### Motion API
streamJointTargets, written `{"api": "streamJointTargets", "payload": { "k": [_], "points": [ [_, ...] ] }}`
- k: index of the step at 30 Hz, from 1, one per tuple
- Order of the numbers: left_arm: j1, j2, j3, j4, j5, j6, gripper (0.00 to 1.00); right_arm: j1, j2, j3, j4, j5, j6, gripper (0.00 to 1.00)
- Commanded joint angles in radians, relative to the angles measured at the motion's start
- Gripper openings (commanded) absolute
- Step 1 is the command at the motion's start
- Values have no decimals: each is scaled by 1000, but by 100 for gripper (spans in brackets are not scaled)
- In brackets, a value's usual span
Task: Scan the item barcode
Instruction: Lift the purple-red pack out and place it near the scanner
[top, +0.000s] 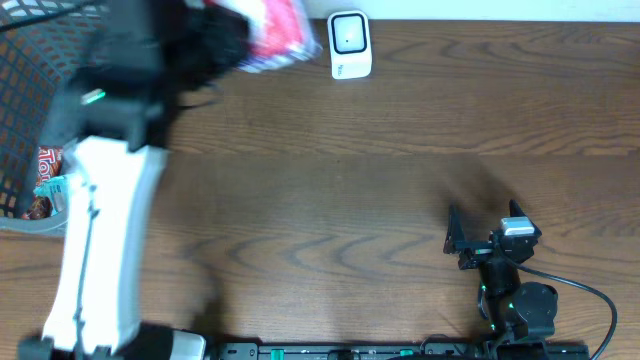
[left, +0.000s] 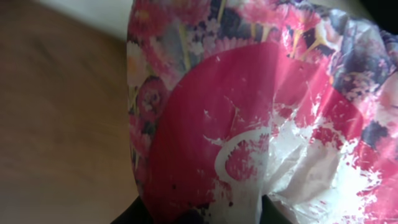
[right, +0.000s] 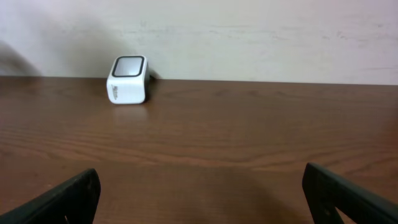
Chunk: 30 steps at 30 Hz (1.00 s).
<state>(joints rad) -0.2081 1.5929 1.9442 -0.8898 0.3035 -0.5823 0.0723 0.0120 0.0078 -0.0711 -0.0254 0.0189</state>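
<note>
packet (top: 278, 30) at 12 o'clock of bench (top: 350, 200), clamped in left pincer (top: 240, 42), just at 9 o'clock of scanner (top: 349, 45): likely held there for scan pass. right pincer (top: 480, 240) apart, empty, parked at 5 o'clock.

One scanner (top: 349, 44), one flowered packet (top: 276, 30), one red snack pack (top: 46, 172), one basket (top: 24, 92).

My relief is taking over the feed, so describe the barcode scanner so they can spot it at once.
Look along the far edge of the wooden table, against the pale wall, near its middle. The scanner is a small white rounded box there with a dark window on its face, unlike the pink floral packet beside it.
</note>
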Motion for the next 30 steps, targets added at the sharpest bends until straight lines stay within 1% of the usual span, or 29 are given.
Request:
{"api": "streamJointTargets", "payload": {
  "k": [1, 6, 10, 14, 20, 21, 22, 23, 24, 26, 28, 30],
  "points": [
    [-117, 108, -5, -26, 17, 56, 7, -2, -5, -2, -4, 8, 10, 99],
    [-235, 272, -5, -37, 13, 57, 7, -2, -5, -2, -4, 8, 10, 99],
    [-312, 419, -5, 12, -101, 3, 7, -1, -5, -2, -4, 8, 10, 99],
    [-355, 532, -5, 86, -126, -21, 8, -2, -5, -2, -4, 8, 10, 99],
    [-380, 633, -5, 142, -138, -86, 9, -1, -5, -2, -4, 8, 10, 99],
    [-381, 644, -5, 152, -138, -86, 13, -2, -5, -2, -4, 8, 10, 99],
    [-381, 651, -5, 160, -138, -86, 25, -1, -5, -2, -4, 8, 10, 99],
    [-380, 653, -5, 166, -138, -86, 38, -1, -5, -2, -4, 8, 10, 99],
    [-380, 653, -5, 174, -138, -85, 61, -1, -5, -2, -4, 8, 10, 99],
    [-375, 645, -3, 177, -136, -85, 80, -1, -5, -2, -4, 8, 10, 99],
    [-364, 625, -2, 177, -136, -84, 89, -1, -5, -2, -4, 8, 10, 99],
    [-346, 587, 0, 178, -136, -84, 93, -1, -5, -2, -4, 8, 10, 99]
  ]
}}
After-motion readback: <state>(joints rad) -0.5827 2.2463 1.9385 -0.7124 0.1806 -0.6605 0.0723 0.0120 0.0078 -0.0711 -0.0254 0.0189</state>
